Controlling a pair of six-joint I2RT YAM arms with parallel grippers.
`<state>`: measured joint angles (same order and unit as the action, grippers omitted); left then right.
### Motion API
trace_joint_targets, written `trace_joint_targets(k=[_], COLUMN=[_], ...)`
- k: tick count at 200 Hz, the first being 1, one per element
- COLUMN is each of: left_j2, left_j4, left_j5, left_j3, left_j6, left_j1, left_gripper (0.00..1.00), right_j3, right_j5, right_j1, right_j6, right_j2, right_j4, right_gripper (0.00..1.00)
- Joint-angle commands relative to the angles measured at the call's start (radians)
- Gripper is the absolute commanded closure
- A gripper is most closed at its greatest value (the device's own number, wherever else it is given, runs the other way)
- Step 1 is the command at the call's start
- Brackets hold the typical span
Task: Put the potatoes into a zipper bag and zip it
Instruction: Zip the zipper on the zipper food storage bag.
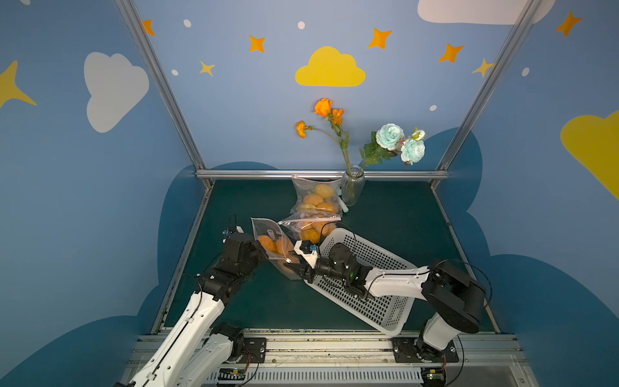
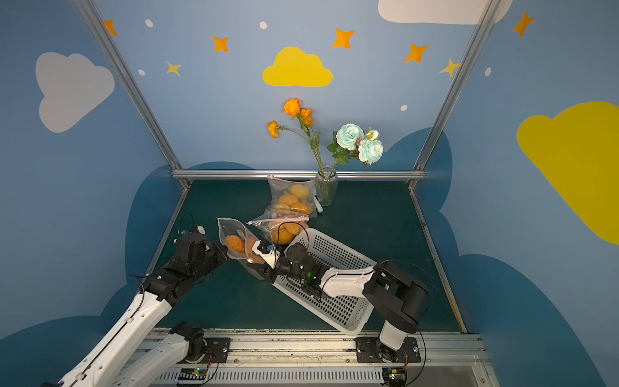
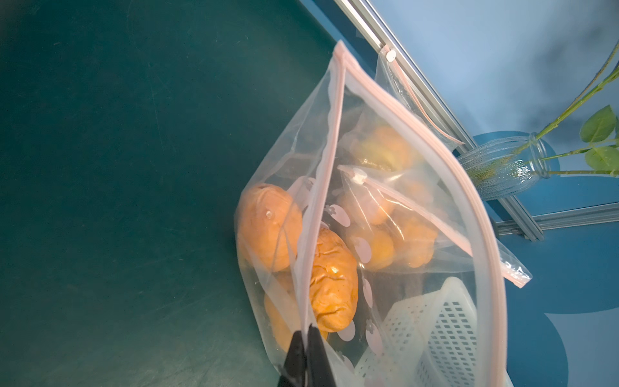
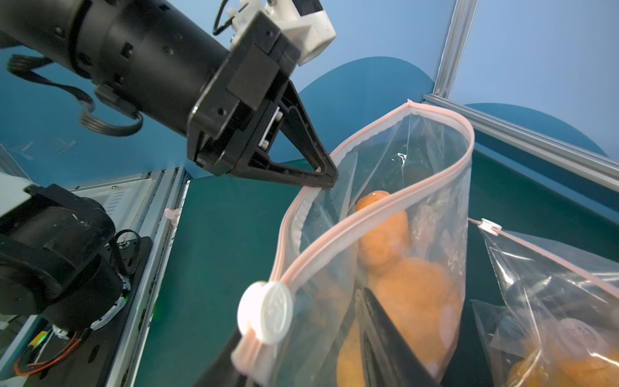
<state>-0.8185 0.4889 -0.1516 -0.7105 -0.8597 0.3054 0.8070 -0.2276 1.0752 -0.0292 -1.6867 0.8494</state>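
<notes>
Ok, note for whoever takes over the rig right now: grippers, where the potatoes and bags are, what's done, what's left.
Left gripper: shut on the open bag at its rim, holding it up.
Right gripper: jaws apart, straddling the slider end.
Potatoes: several in this bag; basket looks empty.
Done: two filled bags at the back look zipped.
To do: zip this bag.

Top views overhead (near-identical), wrist views close, sharing bag [image 3: 294,157]
</notes>
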Motion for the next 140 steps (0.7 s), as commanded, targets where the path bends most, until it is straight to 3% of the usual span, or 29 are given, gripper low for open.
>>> trace_joint_targets(k=[1, 90, 106, 121, 140], left_j2=[0.002, 0.007, 0.004, 0.008, 0.029], left_j4=[0.000, 0.003, 0.011, 0.025, 0.008], left_j5=[0.010, 0.018, 0.031, 0.060, 0.130], left_j3=[0.009, 0.007, 0.001, -0.008, 0.000], left_j6=[0.016, 0.013, 0.009, -0.009, -0.054], left_j1=[-0.005, -0.009, -0.009, -0.009, -0.007], left_gripper=[0.97, 0.96, 0.81, 0.56, 0.39], right_j3=[-0.012, -0.038, -0.040, -0.041, -0.029], right_j5=[0.028, 0.063, 0.069, 0.089, 0.134], right_j1=[0.006, 0.008, 0.008, 0.009, 0.010], right_j6=[-0.003, -0.015, -0.022, -0.030, -0.052], right_j2=[-0.016, -0.024, -0.020, -0.015, -0.016], right_j4=[0.051, 0.107, 0.115, 0.124, 0.118], right_gripper=[0.64, 0.87, 0.93, 0.96, 1.00])
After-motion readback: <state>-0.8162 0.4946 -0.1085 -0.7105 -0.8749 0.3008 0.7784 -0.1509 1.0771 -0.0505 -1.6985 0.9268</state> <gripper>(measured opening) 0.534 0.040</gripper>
